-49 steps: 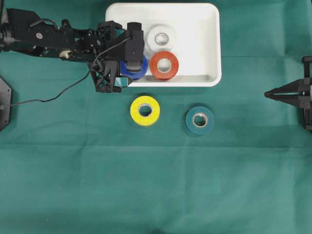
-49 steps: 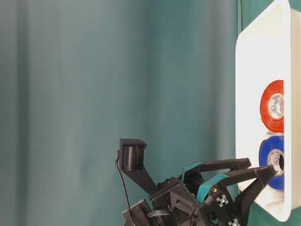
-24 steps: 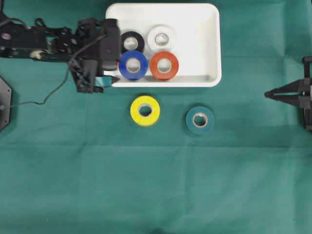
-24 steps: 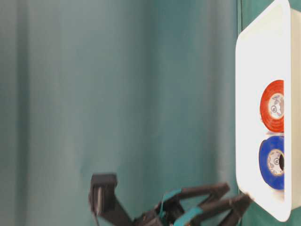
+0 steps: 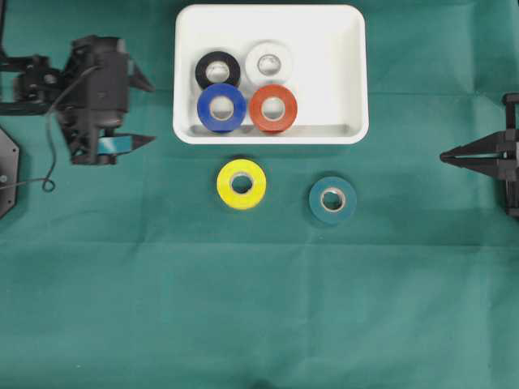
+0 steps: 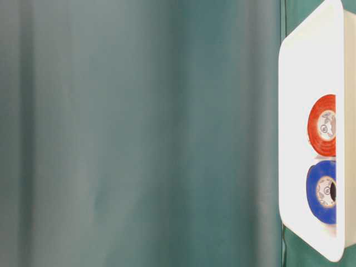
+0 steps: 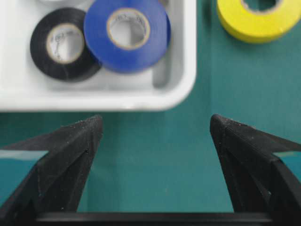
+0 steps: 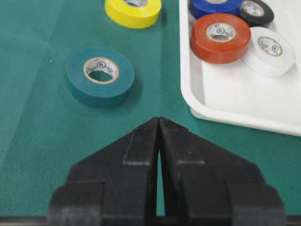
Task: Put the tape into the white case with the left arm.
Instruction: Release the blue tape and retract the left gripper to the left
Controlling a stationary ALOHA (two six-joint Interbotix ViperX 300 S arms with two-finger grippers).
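Left of the white case, the left gripper stood with its fingers spread wide, holding nothing. Inside the case lay black, white, blue and red tapes. On the green cloth below lay the yellow tape and teal tape. Far right, the right gripper was closed, empty.

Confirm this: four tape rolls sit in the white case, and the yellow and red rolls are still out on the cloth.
Not quite: the overhead view shows the red roll inside the white case. Out on the cloth are the yellow roll and the teal roll.
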